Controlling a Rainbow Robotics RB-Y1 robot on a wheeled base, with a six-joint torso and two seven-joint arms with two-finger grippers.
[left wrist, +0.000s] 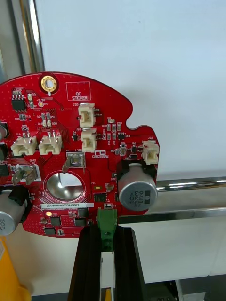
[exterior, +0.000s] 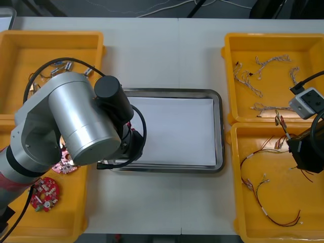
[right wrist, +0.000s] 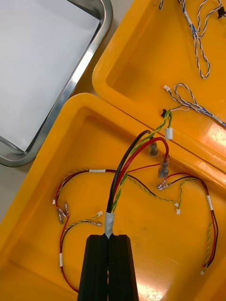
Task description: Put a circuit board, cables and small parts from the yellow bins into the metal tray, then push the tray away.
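"Two arms, I gather. What sits left of the tray?"

"Left of the shiny rectangular metal tray with the white inside (exterior: 218,126) stand two yellow plastic bins (exterior: 50,35). The farther one holds small metal parts (exterior: 56,68). The nearer one holds loose red boards (exterior: 44,192). The left arm reaches over the tray's left end."

"And its claw?"

"The left gripper (left wrist: 107,233) is clenched on a green connector at the edge of a round red circuit board (left wrist: 70,150) studded with white sockets and silver capacitors. The board hangs above the tray's rim, partly over the white inside."

"What lies right of the tray?"

"Two more yellow bins (exterior: 273,38). The farther one holds twisted blue and white cables (right wrist: 195,28). The right gripper (right wrist: 110,237) is above the nearer one, well apart from the tray. Its black fingers are pinched tight on the white-taped end of a bundle of black, red and yellow-green wires (right wrist: 136,160). The bundle's free ends reach toward the wall between those two bins. Thin red and yellow cables (right wrist: 96,170) lie loose on the bin floor beneath it."
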